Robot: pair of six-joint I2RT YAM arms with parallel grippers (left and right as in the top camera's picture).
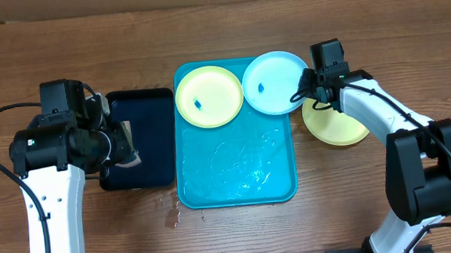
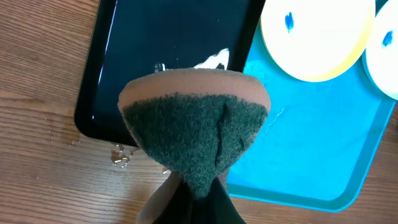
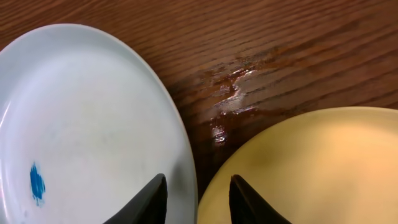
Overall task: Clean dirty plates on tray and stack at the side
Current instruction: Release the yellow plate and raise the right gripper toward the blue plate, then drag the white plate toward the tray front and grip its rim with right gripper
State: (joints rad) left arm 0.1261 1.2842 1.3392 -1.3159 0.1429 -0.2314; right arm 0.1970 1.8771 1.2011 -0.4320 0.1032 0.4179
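Three plates are in view, two pale yellow-green and one light blue, along with two trays and one sponge. One yellow-green plate [image 1: 209, 97] sits in the far-left corner of the turquoise tray [image 1: 236, 173], with a small blue smudge near its centre. The light blue plate [image 1: 274, 80] is just to its right, overhanging the tray's far-right corner, and it too has one blue smudge [image 3: 37, 183]. The second yellow-green plate [image 1: 339, 131] lies on the table to the right of the tray; the right arm covers part of it, so its centre cannot be checked for a mark. The right gripper [image 1: 309, 86] has its two fingers apart astride the right rim of the light blue plate — one above the plate, one outside it — and is not clamped. The left gripper [image 1: 125, 144] is clenched on a folded green-and-tan sponge [image 2: 193, 134] over the black tray [image 1: 150, 115], left of the turquoise one. That gripper's fingers show below the sponge in the wrist view. Water droplets [image 1: 172, 216] dot the table by the turquoise tray's near-left corner.
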